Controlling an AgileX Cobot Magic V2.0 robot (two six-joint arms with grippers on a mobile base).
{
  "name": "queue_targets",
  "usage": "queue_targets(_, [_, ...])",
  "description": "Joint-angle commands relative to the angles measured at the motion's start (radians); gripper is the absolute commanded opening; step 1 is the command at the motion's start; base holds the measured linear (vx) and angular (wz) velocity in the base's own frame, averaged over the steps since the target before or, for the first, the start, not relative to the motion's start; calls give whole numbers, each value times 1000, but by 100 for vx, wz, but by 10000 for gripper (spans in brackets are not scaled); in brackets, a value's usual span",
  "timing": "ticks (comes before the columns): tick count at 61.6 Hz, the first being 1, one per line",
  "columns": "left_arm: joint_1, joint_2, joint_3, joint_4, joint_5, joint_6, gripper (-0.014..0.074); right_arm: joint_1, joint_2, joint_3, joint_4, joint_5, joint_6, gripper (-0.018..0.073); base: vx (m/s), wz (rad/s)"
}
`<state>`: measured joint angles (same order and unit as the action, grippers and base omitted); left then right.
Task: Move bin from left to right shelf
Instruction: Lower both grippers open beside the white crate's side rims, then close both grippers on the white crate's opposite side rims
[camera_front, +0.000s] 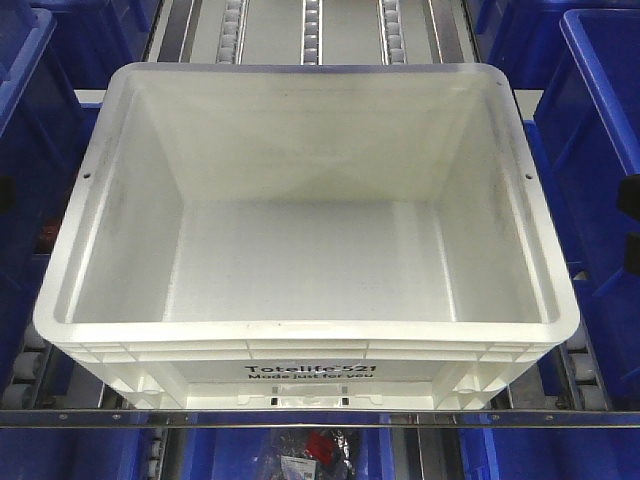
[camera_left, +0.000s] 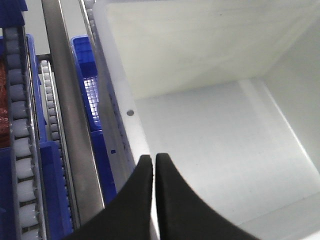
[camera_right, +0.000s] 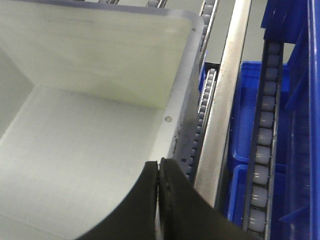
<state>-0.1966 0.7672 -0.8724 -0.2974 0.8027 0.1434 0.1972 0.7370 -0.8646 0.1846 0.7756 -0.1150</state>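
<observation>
Nearest, a metal rail (camera_front: 320, 418) crosses before the white bin (camera_front: 320, 290), thick-rimmed and printed "Totelife 521", which sits on the roller tracks (camera_front: 312, 30) between blue bins (camera_front: 600, 120). The left gripper (camera_left: 152, 160) is shut at its left wall and the right gripper (camera_right: 159, 165) is shut at its right wall, neither gripping it.

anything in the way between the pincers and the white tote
Nothing visible. The left pincer and right pincer, both shut, line up with the side walls of the white tote, with no object between. Whether they touch is unclear.
</observation>
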Motion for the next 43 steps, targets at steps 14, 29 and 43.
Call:
queue_targets(14, [-5, 2, -34, -26, -66, -9, 6, -1, 9, -31, 38, -89, -8, 13, 0, 0])
queue_targets(29, [-5, 2, -34, -25, -82, 2, 199, -1, 9, -31, 58, -88, -8, 304, 0, 0])
queue_targets(43, [-5, 2, -34, -26, -85, 2, 491, -1, 9, -31, 58, -81, 3, 687, 0, 0])
